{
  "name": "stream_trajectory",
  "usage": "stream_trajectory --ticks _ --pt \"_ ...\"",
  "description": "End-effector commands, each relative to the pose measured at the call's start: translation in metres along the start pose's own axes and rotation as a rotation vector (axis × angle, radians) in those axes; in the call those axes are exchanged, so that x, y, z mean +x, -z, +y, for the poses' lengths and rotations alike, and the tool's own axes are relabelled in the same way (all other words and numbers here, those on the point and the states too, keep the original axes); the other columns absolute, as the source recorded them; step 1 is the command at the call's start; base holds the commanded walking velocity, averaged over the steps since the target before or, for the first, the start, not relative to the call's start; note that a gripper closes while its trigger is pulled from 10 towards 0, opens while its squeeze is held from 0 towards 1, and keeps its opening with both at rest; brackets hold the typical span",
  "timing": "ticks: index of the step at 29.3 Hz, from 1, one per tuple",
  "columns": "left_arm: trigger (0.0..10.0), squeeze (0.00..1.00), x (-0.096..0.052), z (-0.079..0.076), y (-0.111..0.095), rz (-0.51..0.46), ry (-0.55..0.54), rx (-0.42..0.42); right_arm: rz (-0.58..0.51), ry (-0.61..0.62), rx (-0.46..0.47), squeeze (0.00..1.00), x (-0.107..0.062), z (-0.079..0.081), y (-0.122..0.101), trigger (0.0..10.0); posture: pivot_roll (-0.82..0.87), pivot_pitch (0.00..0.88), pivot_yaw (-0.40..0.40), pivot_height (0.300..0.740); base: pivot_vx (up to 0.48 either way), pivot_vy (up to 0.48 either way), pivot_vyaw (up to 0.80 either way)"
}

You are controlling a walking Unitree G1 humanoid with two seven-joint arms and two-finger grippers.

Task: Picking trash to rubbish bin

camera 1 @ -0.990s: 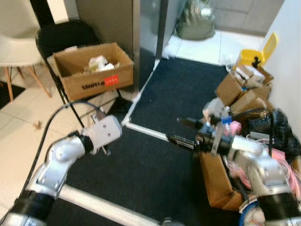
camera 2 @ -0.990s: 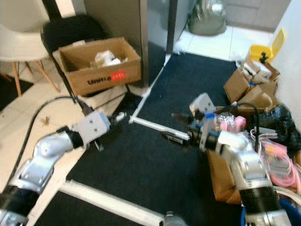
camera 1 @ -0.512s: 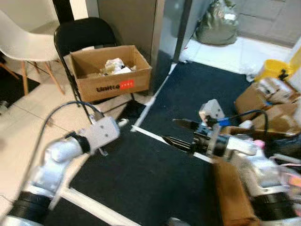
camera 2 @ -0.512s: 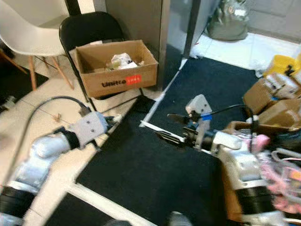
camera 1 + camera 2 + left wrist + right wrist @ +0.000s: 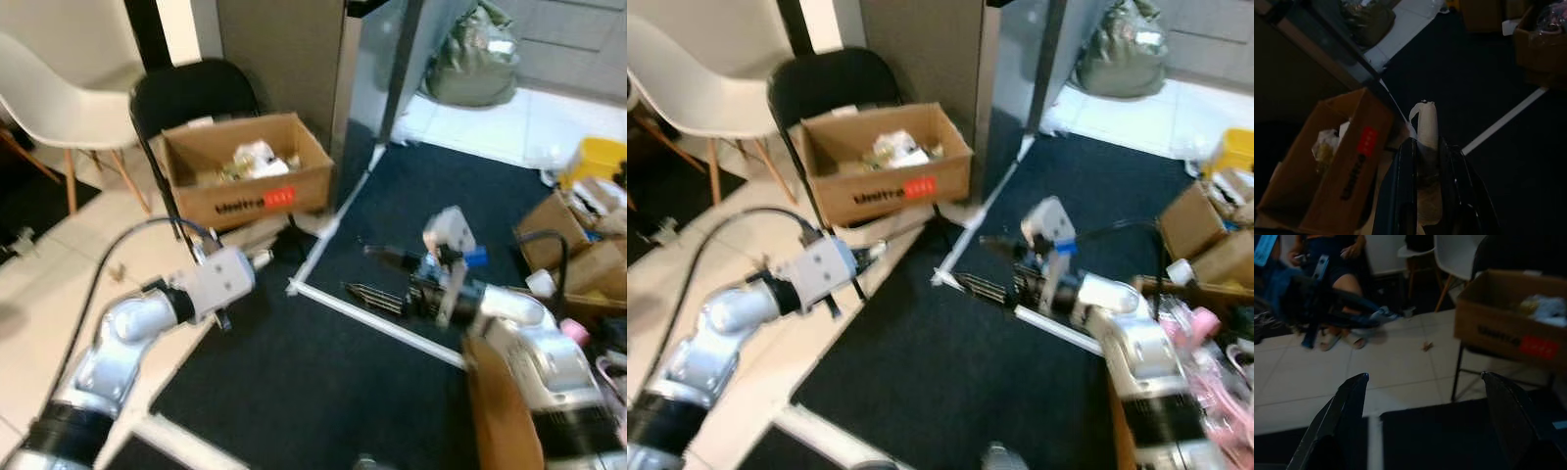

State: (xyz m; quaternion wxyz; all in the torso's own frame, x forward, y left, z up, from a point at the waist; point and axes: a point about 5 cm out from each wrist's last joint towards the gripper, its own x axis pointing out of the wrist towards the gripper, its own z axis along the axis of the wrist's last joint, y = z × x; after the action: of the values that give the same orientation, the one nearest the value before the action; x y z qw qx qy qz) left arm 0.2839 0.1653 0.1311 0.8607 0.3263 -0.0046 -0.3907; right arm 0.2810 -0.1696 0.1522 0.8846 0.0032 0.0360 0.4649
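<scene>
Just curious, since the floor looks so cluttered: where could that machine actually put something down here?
The dark carpet between the two arms lies bare, bordered by the white floor strip. Pale tiles beside the white chair are free too. It is crowded on the right among the cardboard boxes; the box of trash on the black chair is partly full.

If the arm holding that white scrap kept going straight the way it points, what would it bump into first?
Probably the dark carpet, beyond the cardboard box sitting on the black chair. The left gripper, shut on a white scrap, aims slightly down, past the right side of the box, though depth is hard to judge and it might just brush the box.
</scene>
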Motion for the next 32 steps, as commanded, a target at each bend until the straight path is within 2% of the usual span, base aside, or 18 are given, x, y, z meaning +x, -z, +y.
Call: stream_trajectory --ticks 1,32 --pt "10.0 0.0 -0.0019 0.0002 0.0017 0.012 0.003 -0.002 -0.024 -0.021 -0.008 0.0 0.0032 0.0036 -0.0027 10.0 0.0 0.0 -0.003 0.74 0.281 0.0 0.0" --pt "10.0 0.0 -0.0008 -0.0016 0.0062 0.022 0.004 -0.006 -0.032 -0.032 -0.003 0.0 0.0059 0.0054 -0.0006 10.0 0.0 0.0 -0.01 0.74 0.284 0.0 0.0"
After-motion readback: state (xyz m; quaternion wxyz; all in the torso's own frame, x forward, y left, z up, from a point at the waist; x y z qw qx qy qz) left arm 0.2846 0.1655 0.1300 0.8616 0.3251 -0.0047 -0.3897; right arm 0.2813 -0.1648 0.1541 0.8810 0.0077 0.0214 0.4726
